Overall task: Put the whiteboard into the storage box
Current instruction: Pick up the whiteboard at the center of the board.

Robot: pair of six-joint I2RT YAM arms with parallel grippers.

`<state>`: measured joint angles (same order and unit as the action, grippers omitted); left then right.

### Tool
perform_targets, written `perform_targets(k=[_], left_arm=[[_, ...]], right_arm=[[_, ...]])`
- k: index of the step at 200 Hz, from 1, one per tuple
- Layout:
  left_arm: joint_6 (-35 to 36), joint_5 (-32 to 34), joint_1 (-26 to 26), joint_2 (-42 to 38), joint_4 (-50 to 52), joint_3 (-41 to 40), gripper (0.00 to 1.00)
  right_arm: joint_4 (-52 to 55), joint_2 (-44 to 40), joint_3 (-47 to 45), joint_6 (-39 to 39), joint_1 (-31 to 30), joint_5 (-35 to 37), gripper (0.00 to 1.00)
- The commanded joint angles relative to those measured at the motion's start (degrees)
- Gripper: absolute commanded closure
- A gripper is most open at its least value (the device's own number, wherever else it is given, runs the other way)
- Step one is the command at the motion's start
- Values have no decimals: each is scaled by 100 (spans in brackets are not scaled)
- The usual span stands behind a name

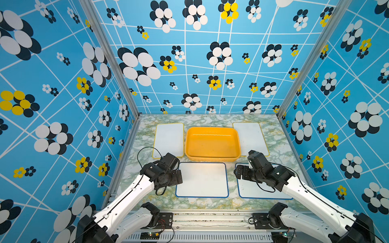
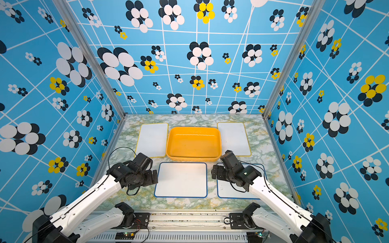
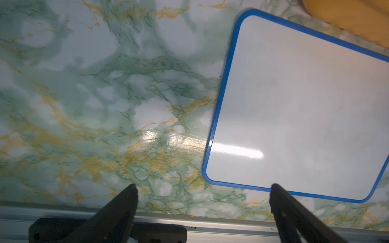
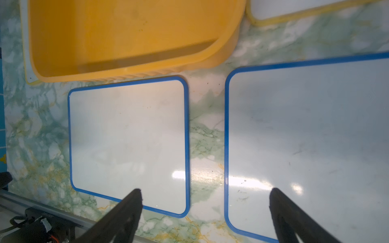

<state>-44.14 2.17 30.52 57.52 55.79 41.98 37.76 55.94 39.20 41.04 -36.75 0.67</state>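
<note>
1. The left gripper [image 3: 203, 186] is hanging with jaws spread wide, gripping nothing, over the marbled table [image 3: 84, 105] at the middle blue-framed whiteboard [image 3: 294, 105]'s edge.
2. The right gripper [image 4: 205, 189] is gaping wide too, also gripping nothing, straddling the gap between that board and the right blue-framed whiteboard [image 4: 305, 136].
3. The storage box [image 1: 212, 157] is sitting just behind the middle board, beside the left yellow-framed whiteboard [image 1: 168, 140].

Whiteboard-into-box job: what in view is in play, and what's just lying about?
In play:
storage box, empty
centre blue-framed whiteboard
right blue-framed whiteboard, partly under the right arm
left yellow-framed whiteboard
right yellow-framed whiteboard
left gripper, right gripper: jaws open, holding nothing

Not the job:
marbled tabletop
aluminium rail
patterned walls
</note>
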Motion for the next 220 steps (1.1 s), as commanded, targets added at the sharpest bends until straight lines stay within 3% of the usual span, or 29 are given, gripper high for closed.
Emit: perform_targets(k=[1, 65, 165, 220], left_arm=[[-286, -242, 77, 204, -273, -283, 1], [-21, -569, 173, 1106, -1246, -452, 0], [159, -984, 164, 1732, -2111, -860, 1], [361, -1775, 164, 2213, -2731, -961, 0]], right_arm=[[-335, 170, -247, 441, -178, -358, 4], [-1115, 874, -345, 625, -328, -917, 4], [-1436, 1618, -413, 833, -392, -944, 5], [-1541, 1967, -423, 895, -506, -1051, 6]])
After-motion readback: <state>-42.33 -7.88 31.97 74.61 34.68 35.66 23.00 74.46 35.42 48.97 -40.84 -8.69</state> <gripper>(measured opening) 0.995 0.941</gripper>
